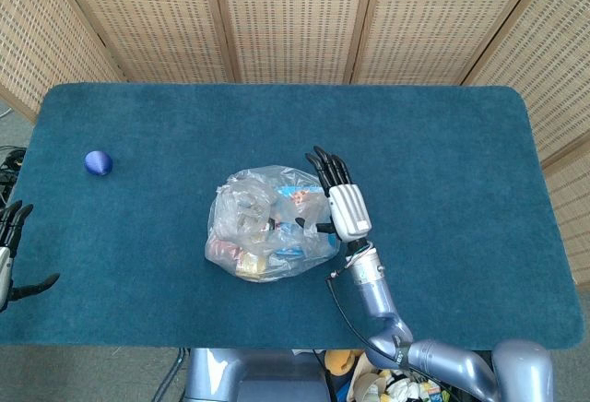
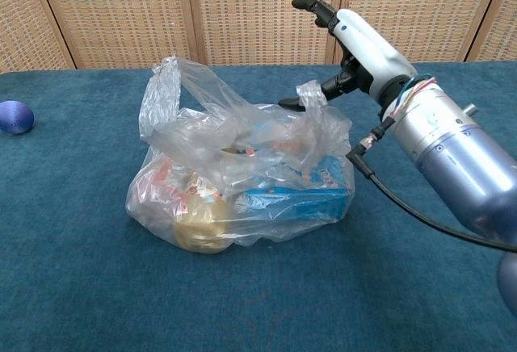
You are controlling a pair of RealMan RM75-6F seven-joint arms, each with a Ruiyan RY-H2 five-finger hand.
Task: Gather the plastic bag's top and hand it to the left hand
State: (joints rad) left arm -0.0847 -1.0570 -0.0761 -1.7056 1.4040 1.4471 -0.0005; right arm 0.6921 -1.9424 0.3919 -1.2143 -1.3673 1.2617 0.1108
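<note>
1 handle only: right hand (image 2: 355,41), thumb touching the plastic bag (image 2: 242,178) at frame centre, fingers spread; film may slip free.

A clear plastic bag of packaged goods (image 1: 267,227) sits mid-table on the teal cloth-covered table (image 1: 442,153); the right hand (image 1: 341,201), fingers spread, lies against its right side.

Your left hand (image 1: 11,253) is cut off at frame edge; bag (image 1: 267,222) contents too crumpled to identify.
</note>
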